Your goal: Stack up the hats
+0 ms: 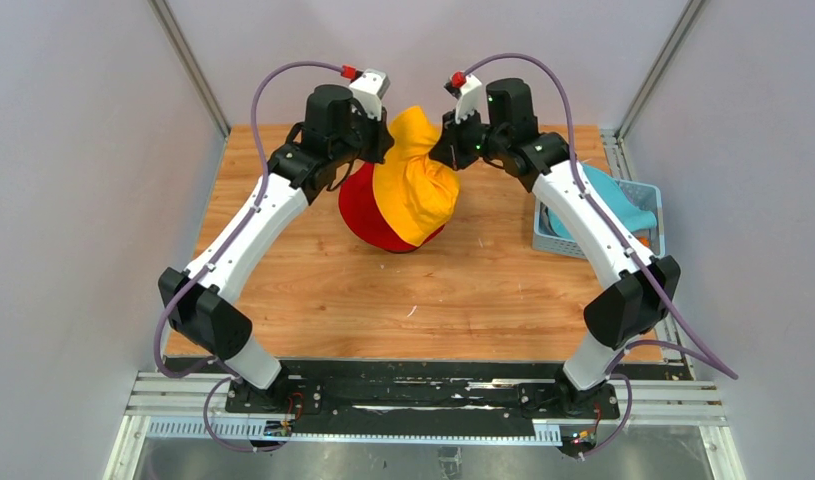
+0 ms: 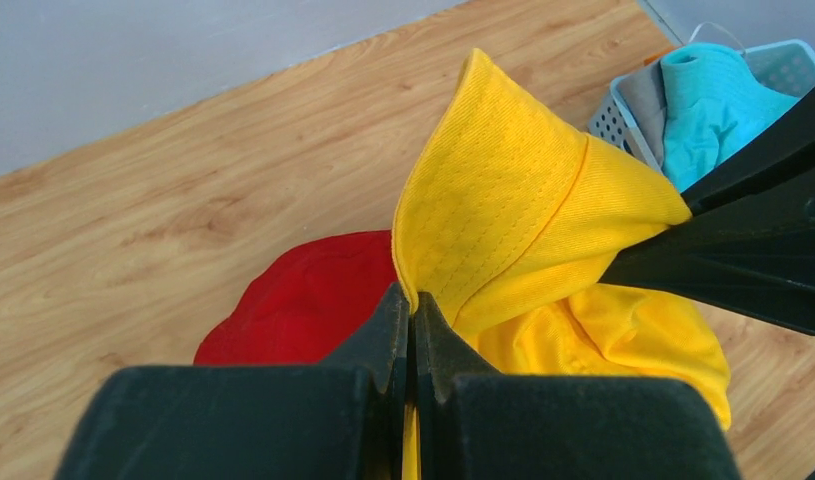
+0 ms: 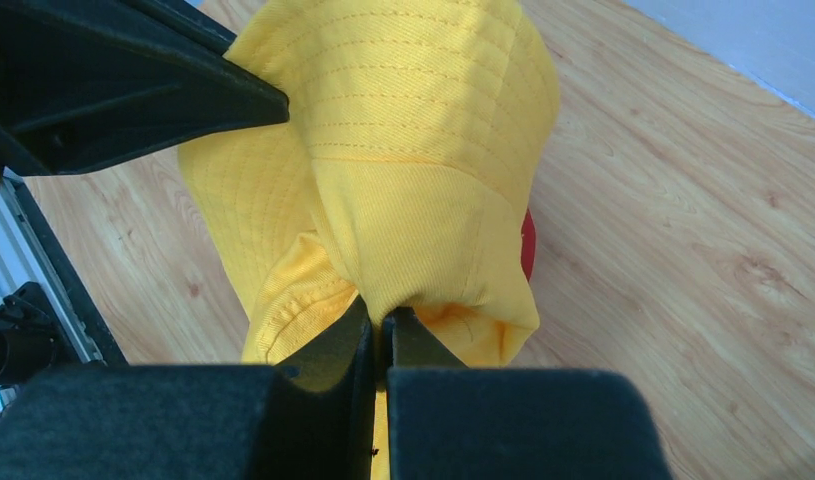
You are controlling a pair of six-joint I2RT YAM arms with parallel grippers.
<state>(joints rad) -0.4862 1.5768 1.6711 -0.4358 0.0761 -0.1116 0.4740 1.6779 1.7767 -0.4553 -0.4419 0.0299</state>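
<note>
Jointly, left pincer (image 2: 413,320) and right pincer (image 3: 378,325) clenched on one yellow hat (image 1: 415,185), one red hat (image 1: 361,215) beneath

Light blue plastic basket (image 1: 546,240) at the right edge of a wooden tabletop (image 1: 323,300), between pale walls (image 1: 73,200)

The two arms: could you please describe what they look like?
Both the left arm and right arm have white links with black joints. A purple cable with a red plug runs to each wrist. The fingers are black wedges.
</note>
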